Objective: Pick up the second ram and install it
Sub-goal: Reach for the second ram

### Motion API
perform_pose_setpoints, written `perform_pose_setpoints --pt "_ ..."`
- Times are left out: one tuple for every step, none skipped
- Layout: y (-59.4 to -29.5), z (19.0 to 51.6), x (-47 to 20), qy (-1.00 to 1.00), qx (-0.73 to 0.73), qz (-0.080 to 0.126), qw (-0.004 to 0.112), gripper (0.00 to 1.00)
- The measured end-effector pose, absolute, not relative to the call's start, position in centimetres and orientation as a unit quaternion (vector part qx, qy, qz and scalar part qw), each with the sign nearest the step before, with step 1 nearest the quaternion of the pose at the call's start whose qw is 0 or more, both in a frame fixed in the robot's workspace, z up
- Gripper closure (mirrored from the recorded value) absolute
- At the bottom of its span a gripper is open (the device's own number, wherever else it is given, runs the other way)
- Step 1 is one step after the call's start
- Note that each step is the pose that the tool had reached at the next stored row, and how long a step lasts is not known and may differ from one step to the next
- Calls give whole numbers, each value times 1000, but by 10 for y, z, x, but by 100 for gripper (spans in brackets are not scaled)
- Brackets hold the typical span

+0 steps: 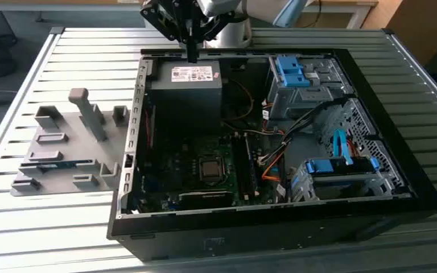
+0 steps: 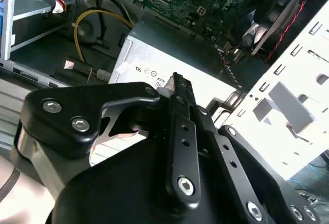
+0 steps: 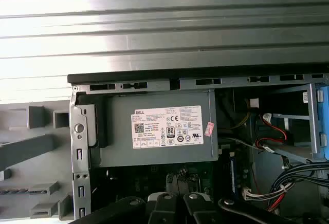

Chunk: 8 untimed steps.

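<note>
Tool (image 1: 193, 57) (fingers pressed together, empty) hovers over the power supply (image 1: 192, 79), well apart from the second ram (image 1: 57, 165).

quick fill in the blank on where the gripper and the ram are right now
1. The gripper hangs above the grey ___ that carries a white label.
2. The second ram lies in the grey holder, ___ the computer case.
3. The case's side is ___, so the motherboard shows.

Missing words: power supply; outside; open
</note>
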<state>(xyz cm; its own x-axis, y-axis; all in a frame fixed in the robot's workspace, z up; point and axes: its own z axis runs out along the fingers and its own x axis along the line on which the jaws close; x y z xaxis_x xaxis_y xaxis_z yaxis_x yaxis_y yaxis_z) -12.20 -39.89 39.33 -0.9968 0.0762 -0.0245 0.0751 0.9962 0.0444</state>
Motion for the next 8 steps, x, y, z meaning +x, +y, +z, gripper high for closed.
perform_pose_setpoints --pt "-399 393 -122 999 38 22 13 89" --pt "-399 393 -122 999 38 22 13 89" --pt "-399 393 -123 999 38 22 13 89" --pt "-399 393 -124 999 38 22 13 89" --pt "-399 393 -124 999 38 22 13 89" --pt "-399 393 -124 999 38 22 13 89" --pt "-399 393 -124 999 38 22 13 89" --pt "-399 393 -124 999 38 22 13 89"
